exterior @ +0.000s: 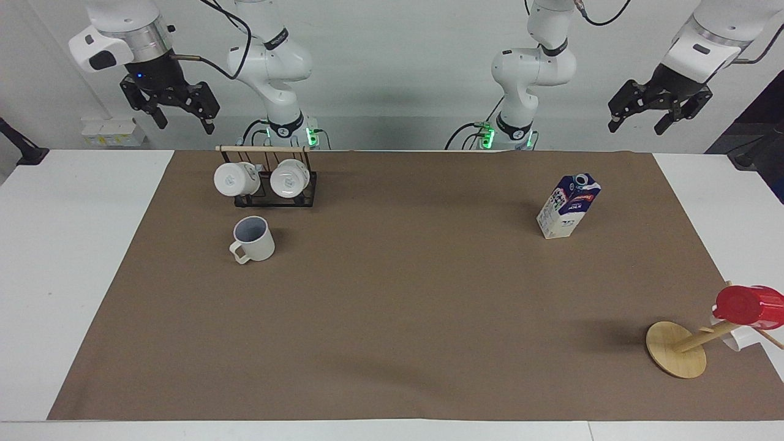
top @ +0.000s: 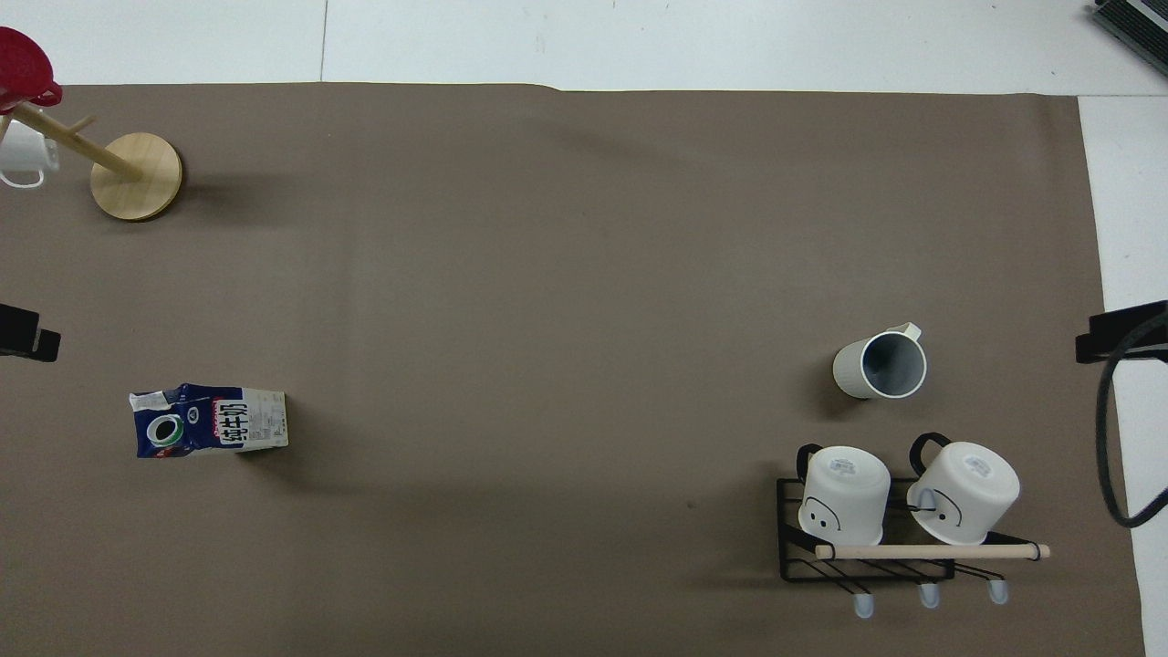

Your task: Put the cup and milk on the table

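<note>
Both end effectors (top: 27,330) (top: 1121,330) — edge-cropped overhead

Matt brown paper covers the smooth white bench (exterior: 73,257); glazed cup (exterior: 254,239), printed card milk (exterior: 568,206), wooden stand (exterior: 675,349).

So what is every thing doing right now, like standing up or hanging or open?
cup: upright on the mat, mouth up, nothing visible inside
milk: standing upright on the mat, cap on
two logo mugs: resting upside down on the black rack
red cup: hanging on the wooden mug tree
left gripper: open, raised, holding nothing
right gripper: open, raised, holding nothing
</note>
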Tool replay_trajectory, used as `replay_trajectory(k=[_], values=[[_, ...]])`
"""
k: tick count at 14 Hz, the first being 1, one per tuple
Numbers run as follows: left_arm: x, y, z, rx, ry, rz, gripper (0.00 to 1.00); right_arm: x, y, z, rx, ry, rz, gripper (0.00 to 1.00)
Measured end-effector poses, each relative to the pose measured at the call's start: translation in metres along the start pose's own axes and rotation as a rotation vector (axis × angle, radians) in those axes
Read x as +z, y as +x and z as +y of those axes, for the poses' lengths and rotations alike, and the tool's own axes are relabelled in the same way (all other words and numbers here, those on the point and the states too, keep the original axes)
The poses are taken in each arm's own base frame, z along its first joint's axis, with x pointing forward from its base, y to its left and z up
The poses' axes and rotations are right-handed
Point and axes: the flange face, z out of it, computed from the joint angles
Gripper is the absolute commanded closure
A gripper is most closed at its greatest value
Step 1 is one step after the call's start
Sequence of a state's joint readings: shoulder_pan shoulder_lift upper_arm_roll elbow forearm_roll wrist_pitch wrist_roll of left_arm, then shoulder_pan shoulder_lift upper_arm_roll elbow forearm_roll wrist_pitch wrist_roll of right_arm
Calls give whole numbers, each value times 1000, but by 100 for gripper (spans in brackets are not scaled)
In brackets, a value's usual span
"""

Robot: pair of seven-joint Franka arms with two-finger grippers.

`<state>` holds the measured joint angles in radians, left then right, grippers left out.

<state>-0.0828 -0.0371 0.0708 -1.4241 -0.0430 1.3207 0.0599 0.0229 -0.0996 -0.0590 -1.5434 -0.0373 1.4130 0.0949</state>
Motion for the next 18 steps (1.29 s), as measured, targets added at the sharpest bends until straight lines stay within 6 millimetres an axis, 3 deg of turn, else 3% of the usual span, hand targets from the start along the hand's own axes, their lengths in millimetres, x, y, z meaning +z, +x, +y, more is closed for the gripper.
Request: replay_trajectory(k=[12,18], values=[[5,-1,2,4,0,0,0,1,-1,0,2,0,-3,0],[27,-15,1,3,-5,22,0,2,-2,0,2,0,-5,0]])
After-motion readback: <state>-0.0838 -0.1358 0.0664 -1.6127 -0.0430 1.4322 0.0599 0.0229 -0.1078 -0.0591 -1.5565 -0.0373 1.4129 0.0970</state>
